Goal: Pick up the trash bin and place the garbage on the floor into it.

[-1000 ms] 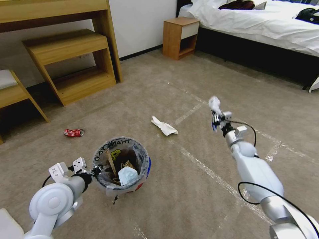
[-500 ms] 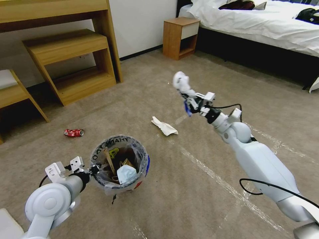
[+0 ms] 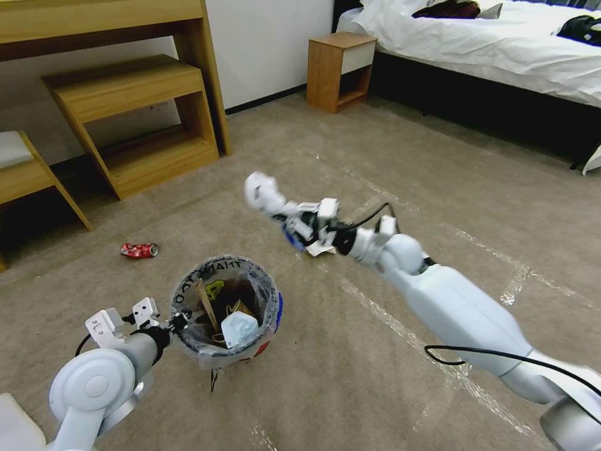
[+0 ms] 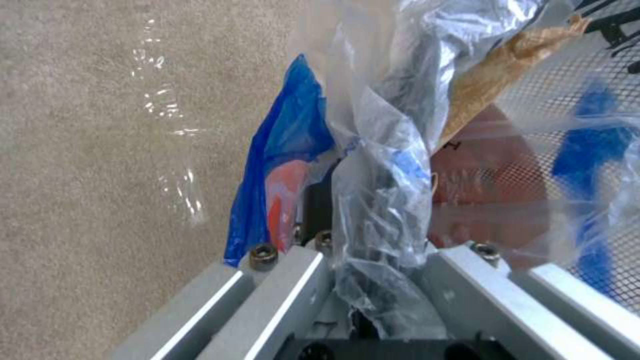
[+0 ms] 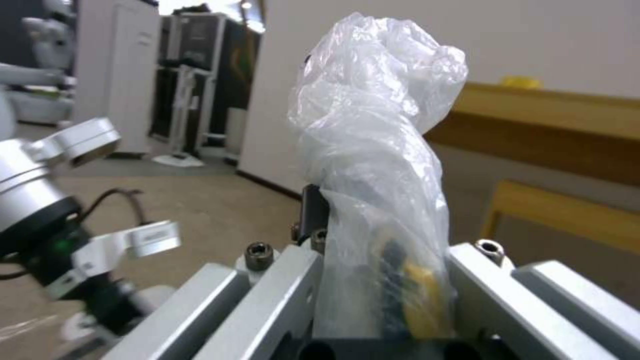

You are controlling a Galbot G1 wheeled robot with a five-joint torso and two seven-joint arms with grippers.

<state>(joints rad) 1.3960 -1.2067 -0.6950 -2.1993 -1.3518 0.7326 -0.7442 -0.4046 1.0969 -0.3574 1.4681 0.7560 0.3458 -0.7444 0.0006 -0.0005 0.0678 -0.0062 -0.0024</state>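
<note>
One crumpled white plastic wad [image 3: 263, 191], light and soft, sits clamped at its base in the right gripper [image 3: 294, 224], frame centre; left gripper [image 3: 178, 322] pinches the bin's rim [image 3: 188, 285].

Right gripper [image 5: 383, 280] clamped on crumpled white plastic wad [image 5: 373, 125]; left gripper [image 5: 100, 260] beyond, wooden furniture [image 5: 553, 130] behind.

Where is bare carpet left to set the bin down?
Bare carpet lies between the bin and the right arm, crossed by tape lines, and near the nightstand and bed. Crowded: the can beside the shelves, and the white paper under the right gripper, which holds a white wad. The left gripper grips the bin's rim.
</note>
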